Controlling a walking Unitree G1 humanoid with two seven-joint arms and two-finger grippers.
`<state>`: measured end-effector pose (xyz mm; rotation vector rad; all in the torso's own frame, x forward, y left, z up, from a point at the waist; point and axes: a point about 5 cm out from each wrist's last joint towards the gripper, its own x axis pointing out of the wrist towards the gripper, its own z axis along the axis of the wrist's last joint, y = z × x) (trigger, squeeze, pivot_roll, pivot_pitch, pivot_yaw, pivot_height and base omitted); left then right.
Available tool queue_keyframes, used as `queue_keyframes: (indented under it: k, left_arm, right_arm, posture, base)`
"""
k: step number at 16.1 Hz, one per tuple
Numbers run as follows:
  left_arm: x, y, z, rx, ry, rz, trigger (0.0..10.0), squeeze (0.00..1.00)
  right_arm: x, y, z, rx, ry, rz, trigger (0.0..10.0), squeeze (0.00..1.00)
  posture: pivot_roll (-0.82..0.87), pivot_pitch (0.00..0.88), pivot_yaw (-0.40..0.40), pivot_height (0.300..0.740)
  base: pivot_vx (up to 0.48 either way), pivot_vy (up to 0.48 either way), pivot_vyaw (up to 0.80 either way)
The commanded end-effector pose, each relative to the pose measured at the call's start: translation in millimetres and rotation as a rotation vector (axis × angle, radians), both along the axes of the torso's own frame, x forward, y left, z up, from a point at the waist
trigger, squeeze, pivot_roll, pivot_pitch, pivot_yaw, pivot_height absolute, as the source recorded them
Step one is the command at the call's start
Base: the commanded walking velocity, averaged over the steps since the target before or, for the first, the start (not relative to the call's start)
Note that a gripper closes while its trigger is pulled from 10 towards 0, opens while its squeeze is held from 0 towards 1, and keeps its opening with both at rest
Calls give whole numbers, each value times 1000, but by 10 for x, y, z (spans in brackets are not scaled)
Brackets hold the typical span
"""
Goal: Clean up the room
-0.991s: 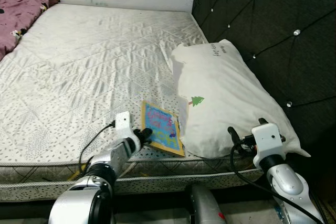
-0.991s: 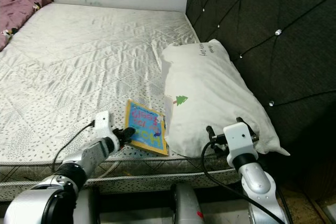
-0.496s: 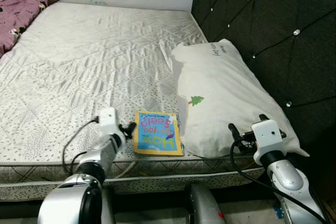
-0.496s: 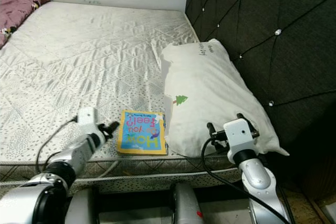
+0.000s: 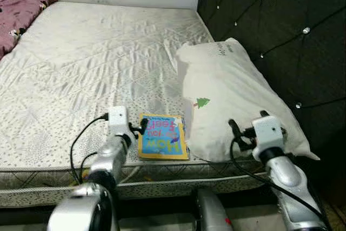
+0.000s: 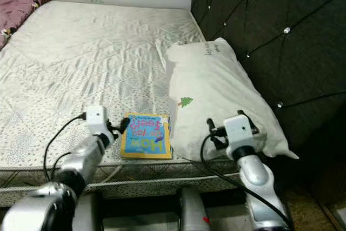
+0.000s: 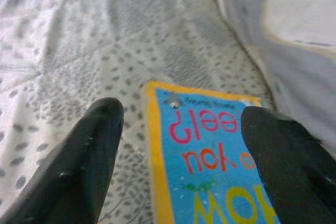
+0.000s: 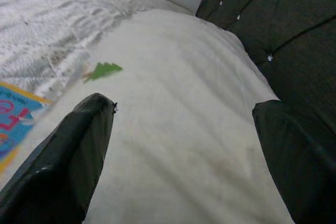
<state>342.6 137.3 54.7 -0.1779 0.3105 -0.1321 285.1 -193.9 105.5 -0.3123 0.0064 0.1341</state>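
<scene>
A yellow-edged children's book (image 5: pixel 161 136) lies flat on the mattress near its front edge, just left of a white pillow (image 5: pixel 232 96). My left gripper (image 5: pixel 140 129) is open at the book's left edge. In the left wrist view its fingers (image 7: pixel 89 161) stand wide apart, with the book's corner (image 7: pixel 210 145) lying between them. My right gripper (image 5: pixel 247 121) is open at the pillow's near end. The right wrist view shows the pillow (image 8: pixel 184 119) between its spread fingers (image 8: pixel 68 166), with its small green tree print (image 8: pixel 104 70).
The white quilted mattress (image 5: pixel 97 63) stretches back to a white wall. A dark tufted headboard (image 5: pixel 281 20) rises on the right behind the pillow. A pink blanket (image 5: pixel 19 4) lies at the far left corner.
A second ago my left gripper held the book tilted up; it let go, the book dropped flat, and the gripper has come back to its left edge. My right gripper shifted slightly left.
</scene>
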Motion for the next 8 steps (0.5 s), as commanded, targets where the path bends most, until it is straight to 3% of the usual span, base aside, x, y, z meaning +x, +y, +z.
queue_keyframes:
  k: [1,4,7,8]
  left_arm:
    - [-9,-43,62,36,-68,-14,10000,1000]
    - [-165,-39,124,96,-178,10,10000,1000]
    - [-507,232,189,201,-257,159,10000,1000]
    - [-530,252,190,206,-260,166,10000,1000]
  right_arm:
    - [39,38,6,10,-7,8,10000,0]
    - [119,130,12,40,-21,16,10000,0]
    - [174,305,-41,184,8,3,10000,0]
    - [176,318,-47,196,11,1,10000,0]
  posture:
    - [-126,0,-54,558]
    - [-85,0,-32,558]
    - [-28,0,-4,558]
    - [-24,0,-3,558]
  base:
    - [0,0,0]
    - [0,0,0]
    - [0,0,0]
    - [0,0,0]
